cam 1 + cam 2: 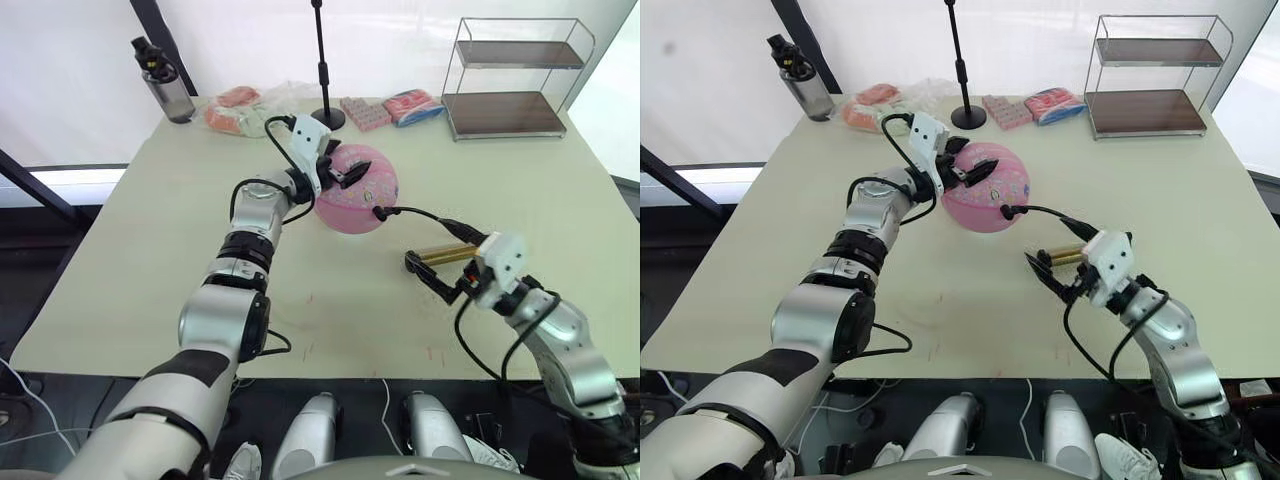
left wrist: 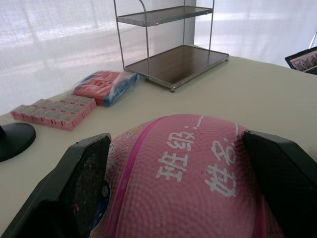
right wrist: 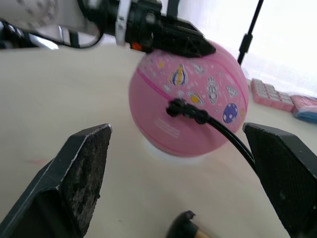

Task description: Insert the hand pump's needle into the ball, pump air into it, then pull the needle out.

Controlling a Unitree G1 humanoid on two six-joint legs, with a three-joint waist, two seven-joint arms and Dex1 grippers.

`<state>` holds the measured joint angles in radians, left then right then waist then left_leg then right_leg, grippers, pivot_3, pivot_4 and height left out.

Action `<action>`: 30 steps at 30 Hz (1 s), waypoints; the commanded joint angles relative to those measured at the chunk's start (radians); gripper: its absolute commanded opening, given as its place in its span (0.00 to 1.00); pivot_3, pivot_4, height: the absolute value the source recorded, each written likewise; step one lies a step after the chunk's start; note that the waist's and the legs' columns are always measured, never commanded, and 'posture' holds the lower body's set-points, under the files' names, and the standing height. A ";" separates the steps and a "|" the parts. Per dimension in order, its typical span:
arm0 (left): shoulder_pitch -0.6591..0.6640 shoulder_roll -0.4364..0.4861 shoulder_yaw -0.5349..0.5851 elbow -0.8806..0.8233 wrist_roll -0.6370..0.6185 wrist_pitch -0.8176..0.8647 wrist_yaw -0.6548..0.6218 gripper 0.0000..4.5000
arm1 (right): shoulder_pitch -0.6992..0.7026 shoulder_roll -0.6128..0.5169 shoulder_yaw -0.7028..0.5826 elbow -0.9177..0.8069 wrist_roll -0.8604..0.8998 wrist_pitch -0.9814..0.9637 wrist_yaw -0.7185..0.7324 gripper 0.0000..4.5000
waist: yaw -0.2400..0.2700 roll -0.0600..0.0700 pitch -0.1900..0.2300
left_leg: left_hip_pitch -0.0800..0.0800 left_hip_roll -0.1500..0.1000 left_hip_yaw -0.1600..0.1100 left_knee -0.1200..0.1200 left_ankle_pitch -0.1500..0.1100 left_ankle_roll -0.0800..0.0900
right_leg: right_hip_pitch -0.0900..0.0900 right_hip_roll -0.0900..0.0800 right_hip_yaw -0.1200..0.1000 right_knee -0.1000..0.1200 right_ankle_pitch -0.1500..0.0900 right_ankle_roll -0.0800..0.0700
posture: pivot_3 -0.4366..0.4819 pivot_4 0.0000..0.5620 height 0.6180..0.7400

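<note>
Ball sits on the table, near the base of the black stand and on the robot's side of it. Left gripper is on the ball's top; in the left wrist view its two fingers are spread wide, flanking the ball's upper surface with its pale lettering. Whether they press the ball I cannot tell.

The needle's black fitting is seated against the ball's side facing the right arm; the pin itself is not visible. Black hose runs from the fitting to the hand pump, which lies on the table near the ball, toward the right arm.

Right gripper is just beside the pump's black end, jaws wide apart, holding nothing; fingers frame the ball in the right wrist view.
</note>
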<state>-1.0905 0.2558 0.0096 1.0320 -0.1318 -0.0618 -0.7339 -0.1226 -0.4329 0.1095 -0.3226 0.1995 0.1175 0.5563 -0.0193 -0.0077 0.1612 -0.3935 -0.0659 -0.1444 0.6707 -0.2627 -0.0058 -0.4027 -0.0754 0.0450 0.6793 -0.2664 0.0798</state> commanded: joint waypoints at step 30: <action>0.047 -0.043 -0.004 0.069 0.052 0.016 0.033 1.00 | -0.473 0.002 0.292 0.477 -0.709 -0.274 -0.212 0.99 | 0.000 -0.002 -0.003 | 0.007 0.000 -0.001 -0.001 0.000 0.000 | 0.007 -0.001 0.000 -0.001 0.000 0.000 | 0.48 0.27 1.00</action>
<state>-1.0841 0.2286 0.0303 1.0497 -0.1200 -0.0770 -0.7118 -0.5751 -0.4314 0.4097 0.1591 -0.4966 -0.1249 0.3660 -0.0189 -0.0102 0.1578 -0.3865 -0.0663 -0.1451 0.6698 -0.2627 -0.0061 -0.3953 -0.0761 0.0449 0.6778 -0.2665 0.0797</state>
